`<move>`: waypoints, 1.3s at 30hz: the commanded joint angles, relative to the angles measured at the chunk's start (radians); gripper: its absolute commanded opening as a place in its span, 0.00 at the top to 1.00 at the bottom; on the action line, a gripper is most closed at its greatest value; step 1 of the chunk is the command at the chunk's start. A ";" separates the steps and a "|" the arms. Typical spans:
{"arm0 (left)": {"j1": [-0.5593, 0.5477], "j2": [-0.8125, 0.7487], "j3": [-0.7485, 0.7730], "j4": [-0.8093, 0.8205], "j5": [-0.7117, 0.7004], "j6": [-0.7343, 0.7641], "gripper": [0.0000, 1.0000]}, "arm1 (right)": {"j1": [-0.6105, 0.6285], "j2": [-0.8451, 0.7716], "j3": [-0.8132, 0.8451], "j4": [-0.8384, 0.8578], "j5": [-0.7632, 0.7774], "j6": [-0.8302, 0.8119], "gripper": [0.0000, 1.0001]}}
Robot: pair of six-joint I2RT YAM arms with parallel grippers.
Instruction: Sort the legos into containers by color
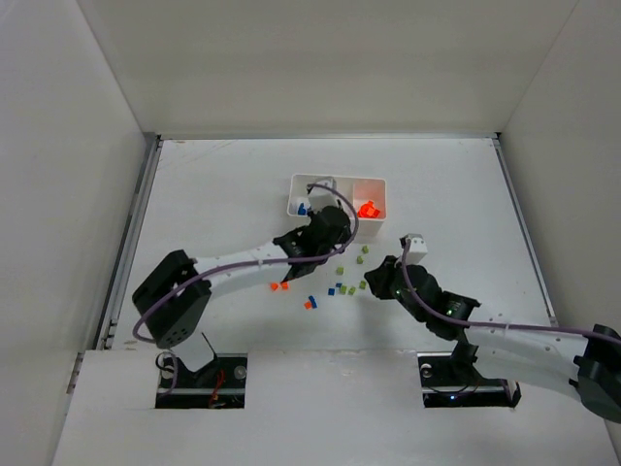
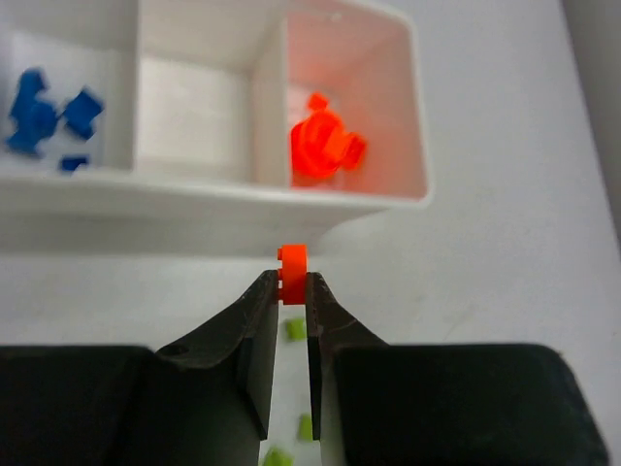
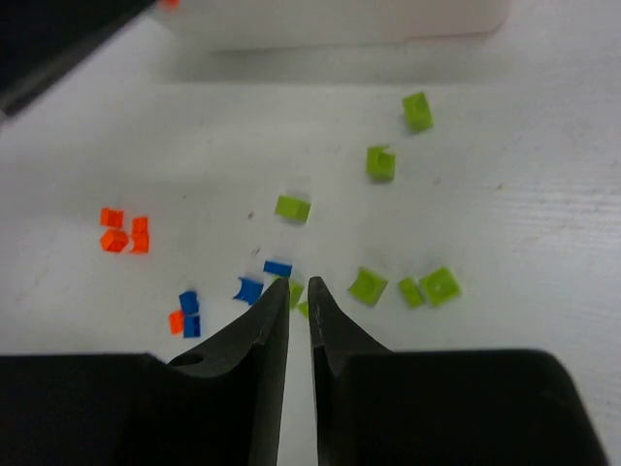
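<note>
Tray wall just beyond orange brick

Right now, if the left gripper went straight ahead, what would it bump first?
Probably the white tray's near wall, right in front of the left gripper and its pinched orange lego. Height is hard to judge, so it might clear the wall.
</note>
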 commanded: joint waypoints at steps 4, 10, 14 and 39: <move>0.080 0.276 0.315 0.083 0.192 0.110 0.91 | 0.076 -0.077 -0.034 -0.084 0.068 0.117 0.78; 0.101 0.449 0.514 0.036 0.206 0.125 0.78 | 0.086 -0.113 -0.058 -0.088 0.050 0.103 0.75; 0.109 0.447 0.522 0.025 0.199 0.130 0.68 | 0.127 -0.058 -0.040 -0.057 0.033 0.068 0.69; 0.147 -0.392 -0.406 0.123 -0.064 0.079 0.63 | 0.297 0.648 0.330 0.066 -0.115 -0.193 0.53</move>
